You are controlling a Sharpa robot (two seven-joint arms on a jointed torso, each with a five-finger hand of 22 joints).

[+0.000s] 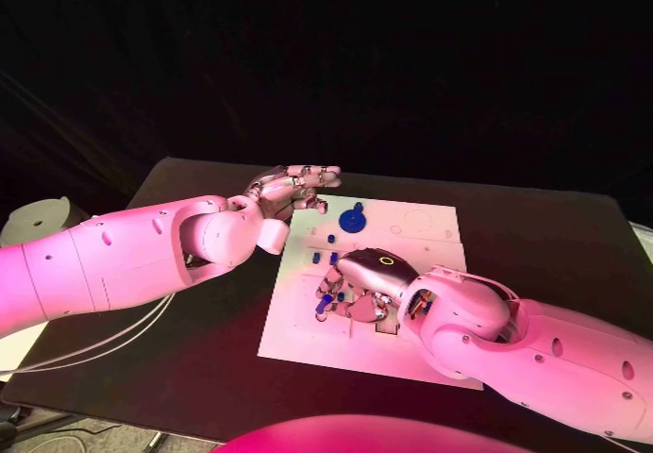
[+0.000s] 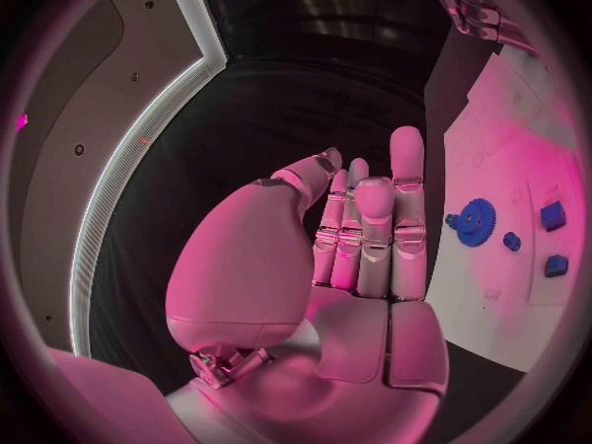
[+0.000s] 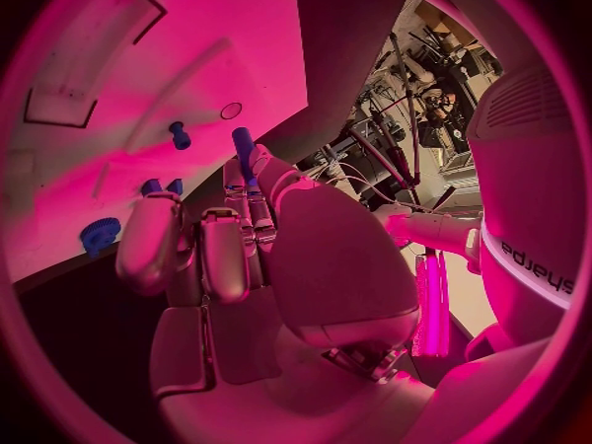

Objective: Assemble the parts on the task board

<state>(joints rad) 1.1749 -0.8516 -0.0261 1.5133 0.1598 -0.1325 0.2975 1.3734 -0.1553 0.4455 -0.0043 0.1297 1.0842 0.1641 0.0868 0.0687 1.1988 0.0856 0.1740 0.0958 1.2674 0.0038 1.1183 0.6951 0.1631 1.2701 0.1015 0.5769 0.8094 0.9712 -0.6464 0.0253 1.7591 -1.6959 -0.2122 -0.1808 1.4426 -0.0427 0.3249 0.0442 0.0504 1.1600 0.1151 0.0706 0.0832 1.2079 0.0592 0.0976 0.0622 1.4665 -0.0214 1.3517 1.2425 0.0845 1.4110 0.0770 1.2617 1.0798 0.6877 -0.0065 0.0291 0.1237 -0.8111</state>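
While right hand [image 1: 365, 283] pinches blue peg [image 3: 243, 149] over task board [image 1: 409, 354], lower straight, seat gently; left hand [image 1: 293, 189] beside board, fingers apart, empty.

The head camera looks down from above on the black table [image 1: 544, 226] and the white task board [image 1: 326, 340]. Each wrist camera sits close behind its own hand, and both look across that same board [image 2: 518, 138] [image 3: 185, 59]

Left hand [image 1: 292, 186] hovers with fingers apart; right hand [image 1: 365, 279] reaches palm-down, fingers curled.
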